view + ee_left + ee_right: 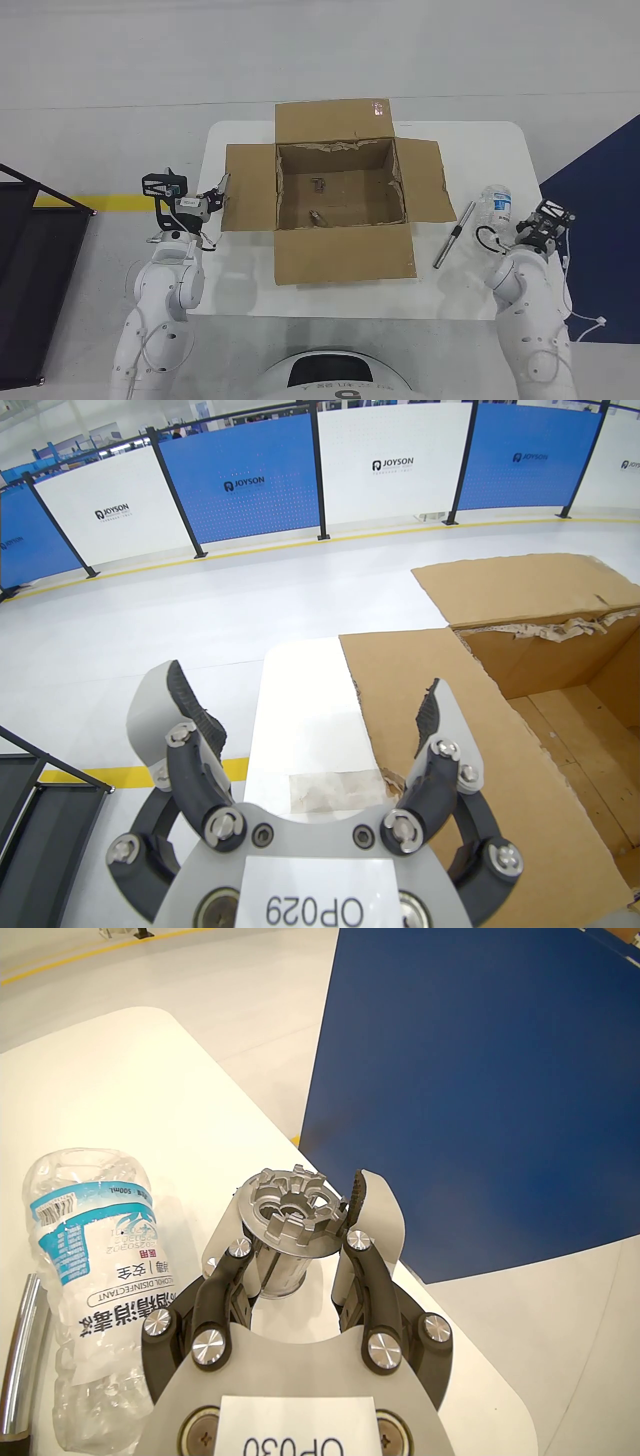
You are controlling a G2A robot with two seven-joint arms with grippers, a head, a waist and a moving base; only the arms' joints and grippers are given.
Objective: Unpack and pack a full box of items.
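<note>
Cardboard box (345, 255) stands open at the centre of the counter (460, 290), all four flaps spread. One small item (318, 184) and a second small item (318, 217) lie on its floor near the left wall. Left claw (305, 680): spread wide, empty, at the counter's left edge beside the box's left flap. Right claw (297, 1198): pinching a flanged metal casting (290, 1213) at the right edge. A clear plastic bottle (95, 1278) lies just beside it, and a metal rod (453, 235) lies between bottle and box.
</note>
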